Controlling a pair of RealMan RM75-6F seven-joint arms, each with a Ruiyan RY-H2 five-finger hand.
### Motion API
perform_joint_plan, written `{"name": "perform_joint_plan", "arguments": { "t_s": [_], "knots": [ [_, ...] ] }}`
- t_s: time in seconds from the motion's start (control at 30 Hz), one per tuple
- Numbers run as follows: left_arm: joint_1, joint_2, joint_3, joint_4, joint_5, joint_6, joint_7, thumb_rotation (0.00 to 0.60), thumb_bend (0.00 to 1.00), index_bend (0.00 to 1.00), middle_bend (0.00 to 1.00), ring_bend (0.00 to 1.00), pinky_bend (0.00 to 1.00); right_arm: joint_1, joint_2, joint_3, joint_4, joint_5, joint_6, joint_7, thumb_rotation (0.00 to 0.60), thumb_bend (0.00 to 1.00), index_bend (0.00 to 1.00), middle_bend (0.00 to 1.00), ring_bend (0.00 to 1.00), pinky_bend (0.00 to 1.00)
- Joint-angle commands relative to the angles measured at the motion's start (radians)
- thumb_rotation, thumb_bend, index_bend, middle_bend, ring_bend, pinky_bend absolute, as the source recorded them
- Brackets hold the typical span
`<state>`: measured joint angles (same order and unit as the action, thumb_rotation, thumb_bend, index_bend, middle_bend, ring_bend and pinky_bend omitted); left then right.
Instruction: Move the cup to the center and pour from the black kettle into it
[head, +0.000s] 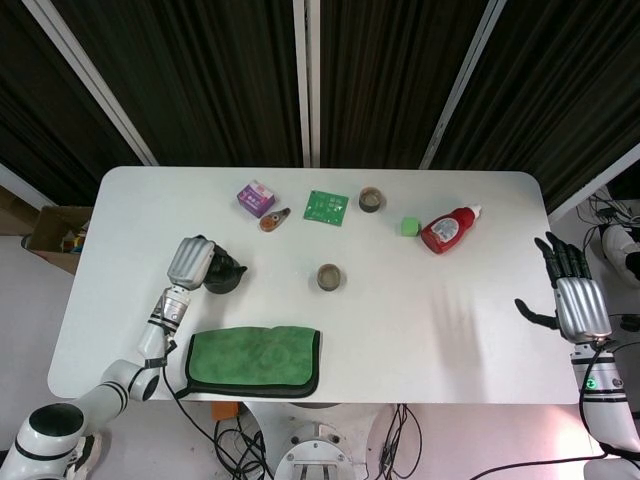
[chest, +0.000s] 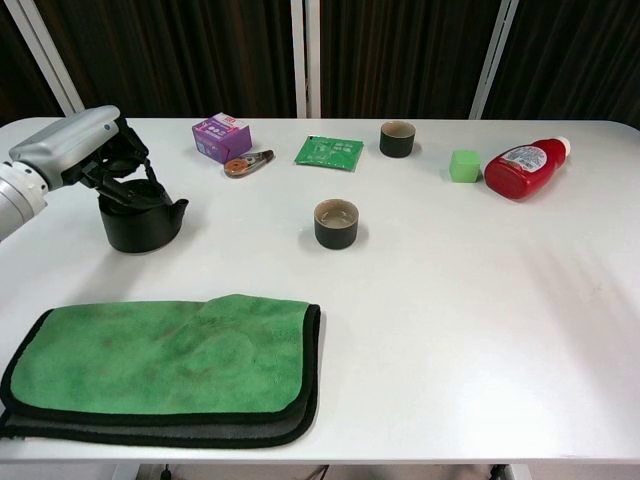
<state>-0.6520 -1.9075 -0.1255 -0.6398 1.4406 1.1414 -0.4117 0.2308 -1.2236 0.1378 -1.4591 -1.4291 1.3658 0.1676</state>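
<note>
The black kettle (chest: 140, 222) stands on the white table at the left, its spout pointing right. My left hand (chest: 88, 148) lies over its top, fingers curled around the handle; the same hand (head: 190, 261) and kettle (head: 226, 276) also show in the head view. A dark cup (chest: 336, 223) with a pale inside stands near the table's middle, as the head view confirms (head: 329, 277). A second dark cup (chest: 397, 138) is at the back. My right hand (head: 578, 302) hangs open past the table's right edge, holding nothing.
A folded green cloth (chest: 160, 365) covers the front left. Along the back lie a purple box (chest: 222, 137), a small orange-brown object (chest: 247, 163), a green packet (chest: 329, 152), a green cube (chest: 464, 165) and a red bottle (chest: 525, 168) on its side.
</note>
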Motion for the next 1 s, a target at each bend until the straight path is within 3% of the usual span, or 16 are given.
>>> {"name": "perform_joint_plan", "arguments": {
  "t_s": [0.03, 0.2, 0.3, 0.43, 0.6, 1.0],
  "knots": [
    [0.002, -0.001, 0.000, 0.002, 0.000, -0.001, -0.009, 0.590, 0.10, 1.00, 1.00, 0.91, 0.52, 0.000, 0.000, 0.000, 0.000, 0.000, 0.000, 0.000, 0.600, 0.19, 0.00, 0.00, 0.00, 0.00],
    [0.003, 0.001, 0.002, 0.007, 0.006, 0.002, -0.031, 0.471, 0.03, 1.00, 1.00, 0.88, 0.52, 0.001, -0.001, 0.000, 0.001, 0.000, -0.002, -0.001, 0.600, 0.19, 0.00, 0.00, 0.00, 0.00],
    [0.002, 0.002, 0.003, 0.011, 0.010, 0.005, -0.039, 0.445, 0.03, 1.00, 1.00, 0.87, 0.52, 0.002, 0.000, 0.001, 0.000, 0.000, -0.002, -0.002, 0.600, 0.19, 0.00, 0.00, 0.00, 0.00],
    [0.000, 0.005, 0.006, 0.014, 0.014, 0.003, -0.040, 0.358, 0.02, 0.99, 1.00, 0.85, 0.52, 0.003, 0.001, 0.001, -0.003, 0.000, -0.004, -0.004, 0.600, 0.19, 0.00, 0.00, 0.00, 0.00],
    [0.000, 0.009, 0.011, 0.014, 0.020, 0.005, -0.038, 0.289, 0.02, 0.94, 1.00, 0.82, 0.52, 0.003, 0.002, 0.001, -0.005, 0.000, -0.004, -0.005, 0.600, 0.19, 0.00, 0.00, 0.00, 0.00],
    [-0.001, 0.010, 0.017, 0.022, 0.026, -0.001, -0.033, 0.276, 0.02, 0.88, 0.94, 0.78, 0.52, 0.003, 0.004, 0.002, -0.006, 0.001, -0.003, -0.005, 0.600, 0.19, 0.00, 0.00, 0.00, 0.00]
  ]
}}
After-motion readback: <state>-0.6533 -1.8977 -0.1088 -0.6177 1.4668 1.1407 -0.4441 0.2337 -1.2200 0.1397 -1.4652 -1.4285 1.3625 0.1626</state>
